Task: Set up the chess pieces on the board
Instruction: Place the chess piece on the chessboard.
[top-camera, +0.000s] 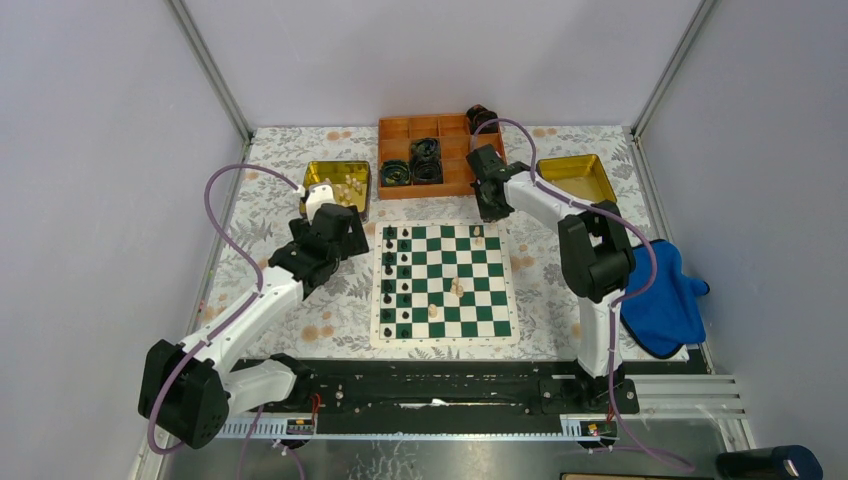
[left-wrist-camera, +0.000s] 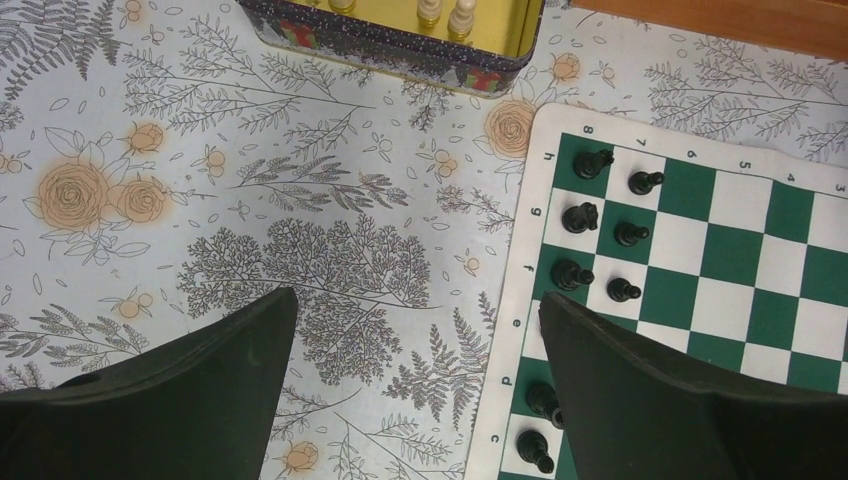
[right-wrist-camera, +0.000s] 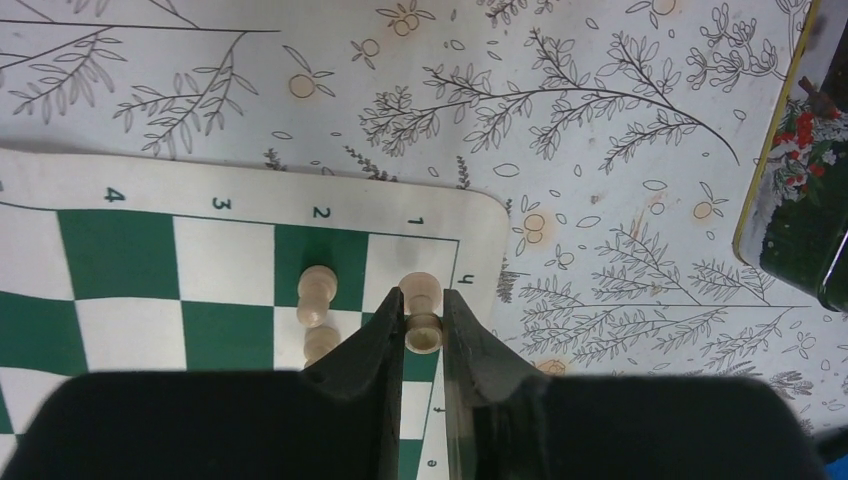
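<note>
The green and white board (top-camera: 494, 297) lies mid-table. Black pieces (top-camera: 396, 283) fill its two left columns; they also show in the left wrist view (left-wrist-camera: 578, 216). A few cream pieces stand on the board (top-camera: 457, 287). My right gripper (right-wrist-camera: 424, 315) is shut on a cream piece (right-wrist-camera: 422, 292) over the corner square by the "1" and "h" marks; I cannot tell if it rests on the board. Two cream pieces (right-wrist-camera: 317, 295) stand just left of it. My left gripper (left-wrist-camera: 417, 298) is open and empty over the tablecloth beside the board's left edge (left-wrist-camera: 520, 300).
A yellow-lined tin (top-camera: 322, 175) holding cream pieces (left-wrist-camera: 440, 14) sits behind the left gripper. A second tin (top-camera: 577, 178) sits at the back right. An orange tray (top-camera: 400, 132) with black rolls stands behind the board. A blue cloth (top-camera: 662, 290) lies at the right.
</note>
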